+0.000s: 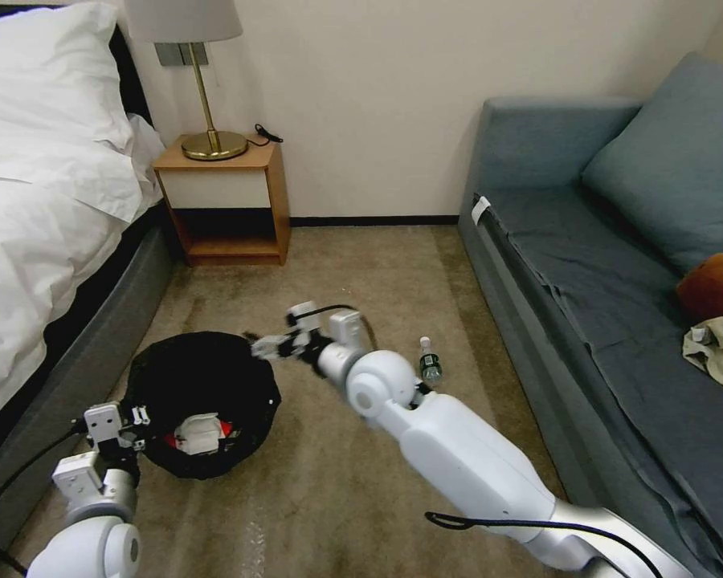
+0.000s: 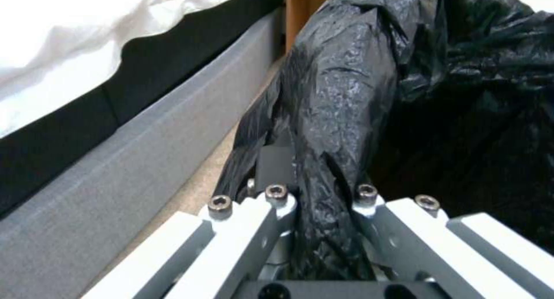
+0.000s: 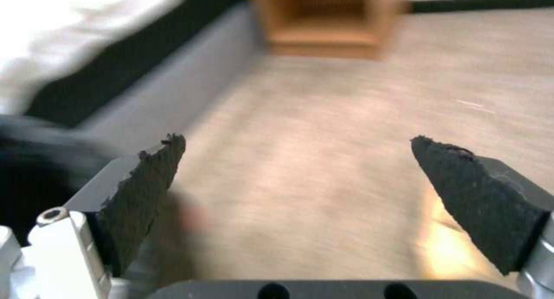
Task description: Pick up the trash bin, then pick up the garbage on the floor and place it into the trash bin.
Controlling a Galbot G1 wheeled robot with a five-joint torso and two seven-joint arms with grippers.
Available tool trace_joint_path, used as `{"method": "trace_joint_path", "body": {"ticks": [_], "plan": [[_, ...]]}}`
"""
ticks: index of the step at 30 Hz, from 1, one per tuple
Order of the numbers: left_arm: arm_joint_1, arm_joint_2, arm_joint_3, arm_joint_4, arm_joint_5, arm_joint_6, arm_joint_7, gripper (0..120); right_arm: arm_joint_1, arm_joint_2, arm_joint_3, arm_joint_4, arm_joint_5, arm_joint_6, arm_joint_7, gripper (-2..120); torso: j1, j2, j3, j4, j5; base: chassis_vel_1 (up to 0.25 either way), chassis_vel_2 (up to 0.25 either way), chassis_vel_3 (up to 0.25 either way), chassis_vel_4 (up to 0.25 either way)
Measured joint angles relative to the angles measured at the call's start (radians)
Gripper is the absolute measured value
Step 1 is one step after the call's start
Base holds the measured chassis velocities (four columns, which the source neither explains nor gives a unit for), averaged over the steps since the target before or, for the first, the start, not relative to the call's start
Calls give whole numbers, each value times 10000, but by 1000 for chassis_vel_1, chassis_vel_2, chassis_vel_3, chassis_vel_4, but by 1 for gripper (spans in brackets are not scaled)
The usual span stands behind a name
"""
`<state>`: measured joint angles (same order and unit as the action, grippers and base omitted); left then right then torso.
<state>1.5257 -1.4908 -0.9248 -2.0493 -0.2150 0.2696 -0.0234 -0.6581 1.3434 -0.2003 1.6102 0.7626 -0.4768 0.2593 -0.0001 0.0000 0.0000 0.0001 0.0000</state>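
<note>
The trash bin [image 1: 169, 377], lined with a crinkled black bag, sits low by the bed. My left gripper [image 1: 130, 424] is shut on its left rim, and the bag's folded rim [image 2: 340, 117] is pinched between the fingers of that gripper [image 2: 320, 204]. A red-and-white wrapper [image 1: 201, 433] lies inside the bin. My right gripper [image 1: 263, 347] hangs open at the bin's far right rim with nothing between its pads [image 3: 144, 191]. A blurred yellow patch [image 3: 447, 242] shows beside one pad. A small clear bottle [image 1: 430, 363] lies on the carpet behind my right arm.
The bed [image 1: 48, 241] runs along the left, close to the bin. A wooden nightstand [image 1: 225, 201] with a lamp stands at the back wall. A blue sofa [image 1: 618, 265] lines the right side. Open carpet [image 1: 361, 265] lies between them.
</note>
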Motion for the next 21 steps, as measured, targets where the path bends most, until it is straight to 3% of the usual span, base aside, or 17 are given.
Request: {"method": "trace_joint_path", "body": {"ticks": [9,21], "plan": [[-81,312,-713,228,-612,29,-16,4,-1839,-234,1857,-414,-1829,-121,506,100,0,0,0,-2,2,0,0,0,0],[28,421,-905,182,-825,12,3,4,-3068,-137,3047,-667,-2511,327,107,100,0,0,0,-2,1,0,0,0,0]]}}
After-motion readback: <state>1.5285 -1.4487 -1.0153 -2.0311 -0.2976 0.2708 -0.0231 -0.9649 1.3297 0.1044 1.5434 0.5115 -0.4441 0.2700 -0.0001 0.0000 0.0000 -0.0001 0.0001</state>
